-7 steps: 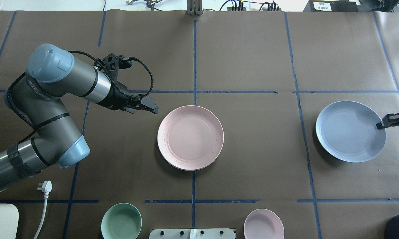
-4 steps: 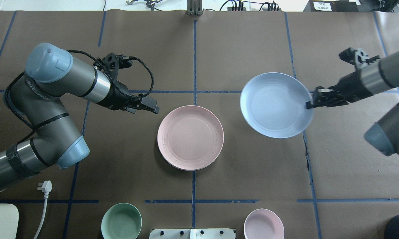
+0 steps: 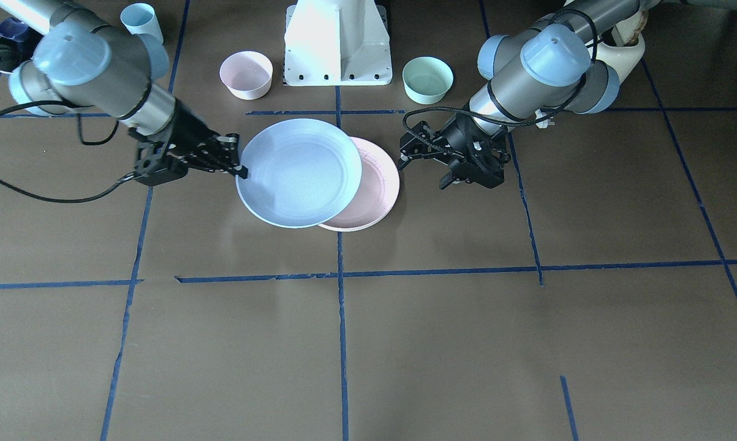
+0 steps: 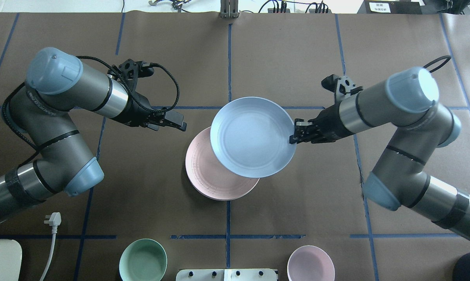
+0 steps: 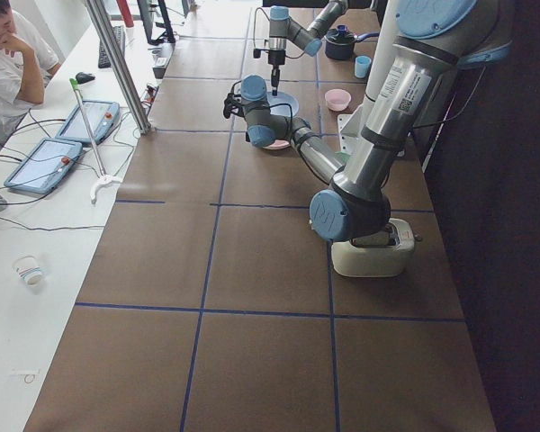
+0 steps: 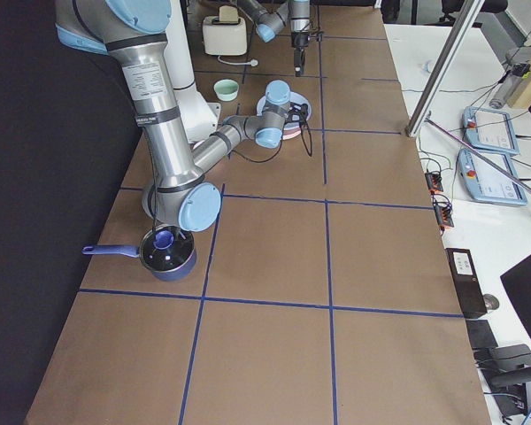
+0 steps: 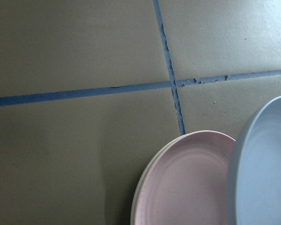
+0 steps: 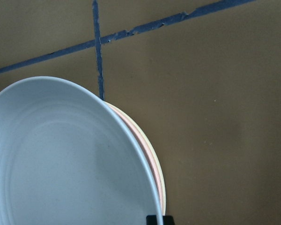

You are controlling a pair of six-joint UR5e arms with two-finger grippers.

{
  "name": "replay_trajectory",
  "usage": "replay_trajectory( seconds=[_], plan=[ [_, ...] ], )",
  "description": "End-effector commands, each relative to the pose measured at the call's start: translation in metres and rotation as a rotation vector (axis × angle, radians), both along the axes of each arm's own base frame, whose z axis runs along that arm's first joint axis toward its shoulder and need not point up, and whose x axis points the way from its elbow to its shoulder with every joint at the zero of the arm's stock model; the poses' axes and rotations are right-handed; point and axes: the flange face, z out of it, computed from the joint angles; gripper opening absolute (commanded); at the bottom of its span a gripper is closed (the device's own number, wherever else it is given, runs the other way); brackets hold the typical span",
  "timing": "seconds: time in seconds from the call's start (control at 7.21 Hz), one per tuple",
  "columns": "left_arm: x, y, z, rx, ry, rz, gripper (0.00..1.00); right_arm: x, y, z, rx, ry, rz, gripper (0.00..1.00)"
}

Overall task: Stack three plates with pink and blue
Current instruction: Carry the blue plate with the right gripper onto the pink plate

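**Right claw** (image 4: 293, 138), closed on the rim of the blue plate (image 4: 252, 136). The jaws pinch the edge that faces the right-hand end of the counter (image 4: 297, 58), and the plate stretches away from the claw towards the counter's middle. The right wrist view shows the plate's hollow and the claw's tip at the rim.

**Blue plate.** Carried above the counter and apparently clear of what lies beneath it. It covers part of the pink plate (image 4: 203, 175), but its centre is offset towards the far edge and the right-hand end.

**Pink plate.** Lies about midway between the two ends of the counter, with the cream plate (image 8: 161, 187) under it. Only a thin pale rim of the cream plate shows.

**Left claw** (image 4: 180, 124), holding nothing. It hovers just beside the pink plate on the side towards the left-hand end, apart from both plates. It is wide open.

**Progress.** Two of the three plates are stacked, pink on cream. The blue plate has yet to go on top. It appears to need shifting towards the near edge and the left-hand end until the rims line up. It would then be lowered and released.
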Motion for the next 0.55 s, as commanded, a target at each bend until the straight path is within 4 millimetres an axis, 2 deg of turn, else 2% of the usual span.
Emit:
replay_trajectory(
  seconds=[0.0,0.14,0.28,0.42],
  plan=[
    [-0.010,-0.003,-0.006,0.007,0.009,-0.014,1.00,-0.030,0.019,-0.003,0.011,0.012,-0.011,0.03],
    [-0.010,-0.004,-0.005,0.007,0.007,-0.016,1.00,-0.029,0.018,-0.001,0.010,0.015,-0.013,0.22],
    [-0.011,-0.005,-0.004,0.005,0.006,-0.019,1.00,-0.021,0.007,0.001,0.007,0.019,0.010,0.57],
    [-0.011,-0.005,-0.003,0.004,0.005,-0.019,1.00,-0.010,-0.008,0.004,-0.009,0.044,0.040,1.00]
  ],
)
